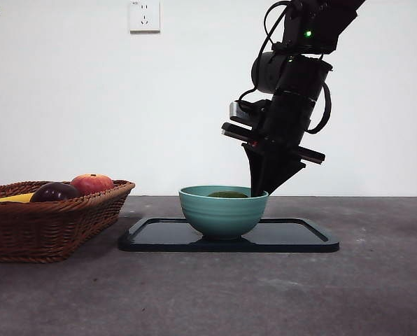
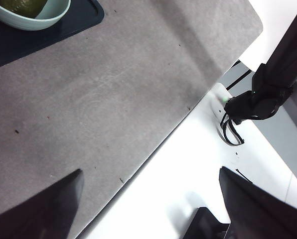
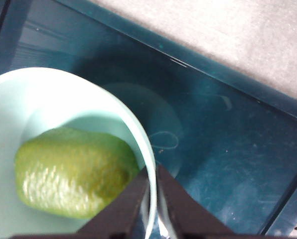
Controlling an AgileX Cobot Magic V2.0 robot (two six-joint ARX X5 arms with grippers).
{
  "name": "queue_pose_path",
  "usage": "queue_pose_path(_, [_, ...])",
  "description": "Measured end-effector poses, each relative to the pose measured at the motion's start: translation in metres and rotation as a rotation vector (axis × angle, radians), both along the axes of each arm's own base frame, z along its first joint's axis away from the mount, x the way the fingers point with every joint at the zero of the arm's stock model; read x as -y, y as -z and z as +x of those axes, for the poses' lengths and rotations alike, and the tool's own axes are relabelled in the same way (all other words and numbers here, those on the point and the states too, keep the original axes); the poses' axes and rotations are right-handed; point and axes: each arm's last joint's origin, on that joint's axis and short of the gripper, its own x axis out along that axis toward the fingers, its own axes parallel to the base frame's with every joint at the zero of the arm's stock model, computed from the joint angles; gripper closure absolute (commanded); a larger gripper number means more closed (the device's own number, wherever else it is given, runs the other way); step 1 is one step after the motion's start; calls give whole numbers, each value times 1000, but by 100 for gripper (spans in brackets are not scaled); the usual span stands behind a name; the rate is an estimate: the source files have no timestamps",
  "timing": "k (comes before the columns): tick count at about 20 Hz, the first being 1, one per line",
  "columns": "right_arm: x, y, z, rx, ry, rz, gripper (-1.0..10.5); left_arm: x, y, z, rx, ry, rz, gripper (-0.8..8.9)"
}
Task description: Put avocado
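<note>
Table (image 1: 376, 280): grey surface filling the lower frame of the front view. Basket (image 1: 54, 224): wicker, at lower left, holding a red apple (image 1: 92, 183), a dark purple fruit (image 1: 54, 192) and a yellow item. Tray (image 1: 299, 241): black, at centre, carrying the teal bowl (image 1: 222, 213).

Right gripper (image 1: 264, 189): comes down from the upper right, tips at the bowl's right rim, jaws nearly together and gripping the rim.

Avocado (image 3: 74, 172): lies inside the bowl, just beside and left of the tips, long axis roughly level across the bowl. It appears already placed; withdrawal should clear the rim once the jaws open.

Left gripper (image 2: 148, 209): jaws spread wide, empty, well apart at the table edge.
</note>
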Motion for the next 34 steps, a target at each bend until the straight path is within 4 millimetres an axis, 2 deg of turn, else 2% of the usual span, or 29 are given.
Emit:
queue_pose_path(1, [0, 0, 0, 0, 0, 0, 903, 0, 0, 0, 0, 0, 0, 377])
queue_pose_path(3, [0, 0, 1, 5, 3, 3, 726, 0, 0, 0, 0, 0, 0, 377])
queue_pose_path(6, [0, -2, 0, -12, 21, 1, 724, 0, 0, 0, 0, 0, 0, 377])
queue_pose_path(8, [0, -18, 1, -6, 29, -22, 714, 0, 0, 0, 0, 0, 0, 377])
queue_pose_path(11, [3, -65, 0, 56, 26, -39, 713, 0, 0, 0, 0, 0, 0, 377])
queue_pose_path(13, [12, -118, -18, 162, 19, 11, 711, 0, 0, 0, 0, 0, 0, 377])
queue_pose_path(15, [25, -170, -50, 281, 15, 73, 711, 0, 0, 0, 0, 0, 0, 377])
queue_pose_path(16, [32, -188, -66, 319, 16, 90, 711, 0, 0, 0, 0, 0, 0, 377])
queue_pose_path(18, [45, -217, -98, 364, 12, 116, 711, 0, 0, 0, 0, 0, 0, 377])
queue_pose_path(20, [53, -235, -129, 412, -10, 152, 711, 0, 0, 0, 0, 0, 0, 377])
queue_pose_path(22, [61, -239, -162, 445, -32, 173, 711, 0, 0, 0, 0, 0, 0, 377])
queue_pose_path(25, [70, -223, -199, 452, -70, 188, 711, 0, 0, 0, 0, 0, 0, 377])
queue_pose_path(30, [79, -169, -253, 402, -167, 189, 711, 0, 0, 0, 0, 0, 0, 377])
queue_pose_path(34, [78, -130, -272, 372, -233, 206, 711, 0, 0, 0, 4, 4, 2, 377])
